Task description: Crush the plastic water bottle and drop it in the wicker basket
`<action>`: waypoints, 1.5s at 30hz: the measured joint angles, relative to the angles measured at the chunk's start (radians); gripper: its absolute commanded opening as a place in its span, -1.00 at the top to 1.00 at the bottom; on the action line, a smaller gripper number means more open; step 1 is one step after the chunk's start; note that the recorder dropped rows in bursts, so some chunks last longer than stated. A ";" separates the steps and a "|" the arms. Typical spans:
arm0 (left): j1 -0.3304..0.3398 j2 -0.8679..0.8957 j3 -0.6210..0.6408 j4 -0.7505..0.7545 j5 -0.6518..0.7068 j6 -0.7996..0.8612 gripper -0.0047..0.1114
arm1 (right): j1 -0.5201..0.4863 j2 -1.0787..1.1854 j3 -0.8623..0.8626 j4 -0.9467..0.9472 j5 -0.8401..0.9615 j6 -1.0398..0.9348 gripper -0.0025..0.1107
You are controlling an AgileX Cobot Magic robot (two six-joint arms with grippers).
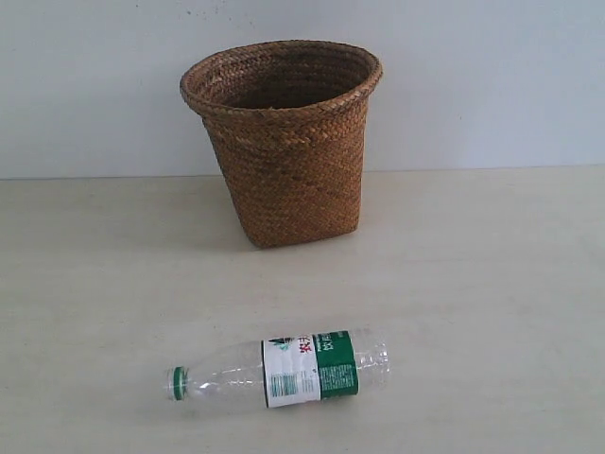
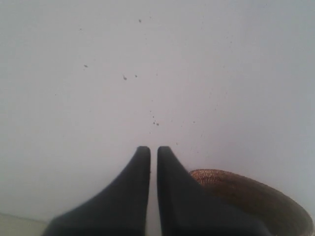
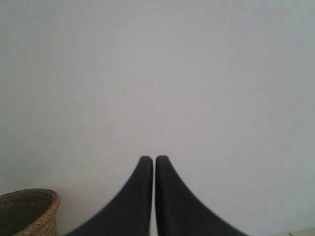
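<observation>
The left hand and right hand are held nearly closed, empty; the wicker basket is seen beyond each, the plastic water bottle laid on the counter.

A plain wall fills the back of the scene, pale grey-white and flat in tone, with no window, shelf or fitting on it. In the left wrist view a scatter of small dark specks dots its surface; in the right wrist view it looks clean. Below it lies the bench, a matte cream top with faint streaks running across it. Wall and bench meet in one straight, nearly level line. The light is soft and even, without glare or hard-edged shadows. The floor cannot be seen.
</observation>
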 measured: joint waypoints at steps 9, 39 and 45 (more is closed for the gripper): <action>0.000 0.254 -0.221 0.138 0.185 0.000 0.84 | 0.000 0.250 -0.154 -0.004 0.032 -0.062 0.96; -0.078 0.753 -0.479 -0.530 1.060 1.297 0.84 | 0.209 0.716 -0.513 0.185 0.855 -0.714 0.96; -0.245 0.849 -0.479 -0.460 1.073 1.480 -0.13 | 0.333 0.856 -0.611 0.249 1.087 -0.773 0.96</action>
